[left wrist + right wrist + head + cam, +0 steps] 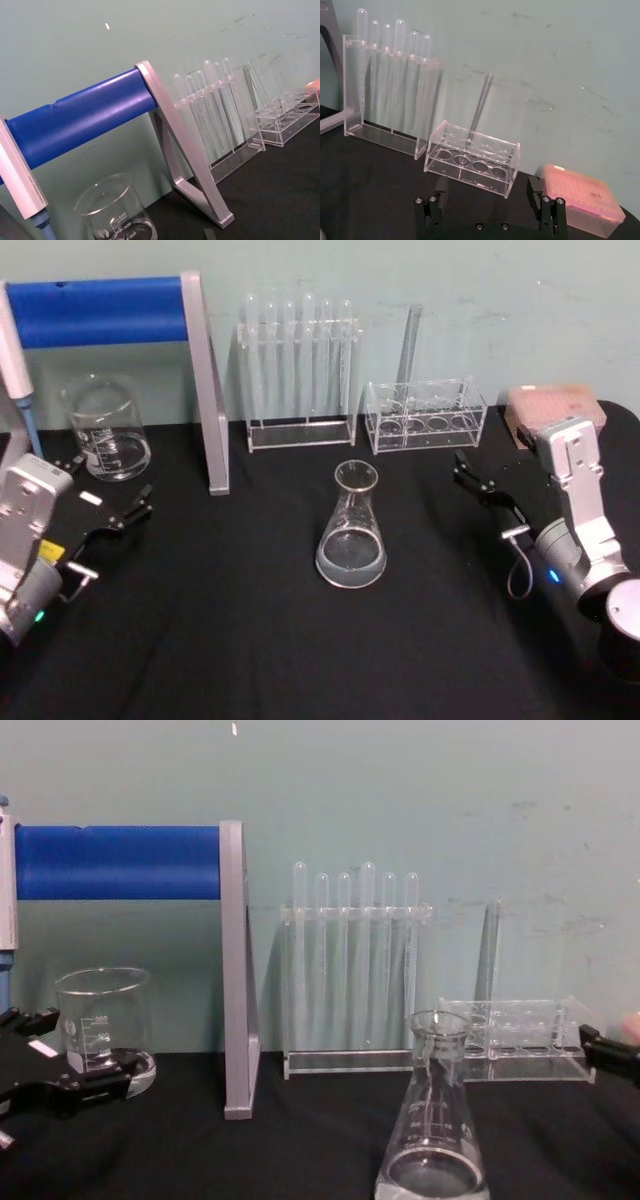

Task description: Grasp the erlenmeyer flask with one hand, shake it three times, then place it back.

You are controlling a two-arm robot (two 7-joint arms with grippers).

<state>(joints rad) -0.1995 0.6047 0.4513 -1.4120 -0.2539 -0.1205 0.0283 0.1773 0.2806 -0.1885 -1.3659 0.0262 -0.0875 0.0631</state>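
Flask [351, 530] stands at table centre, upright. My right pincer [487, 490], at its 3 o'clock, gapes wide and empty; a careless sideways approach could tip it, spilling liquid.

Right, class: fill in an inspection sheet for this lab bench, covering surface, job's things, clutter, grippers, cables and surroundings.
Surface: black table, no spills seen.
Job's things: erlenmeyer flask upright mid-table, some clear liquid, ungrasped.
Clutter: glass beaker back left; test tube rack; low clear rack holding one tube; pink box; blue-barred stand.
Grippers: left gripper open near the beaker; right gripper open, right of the flask.
Cables: loop on the right arm.
Surroundings: pale green wall.
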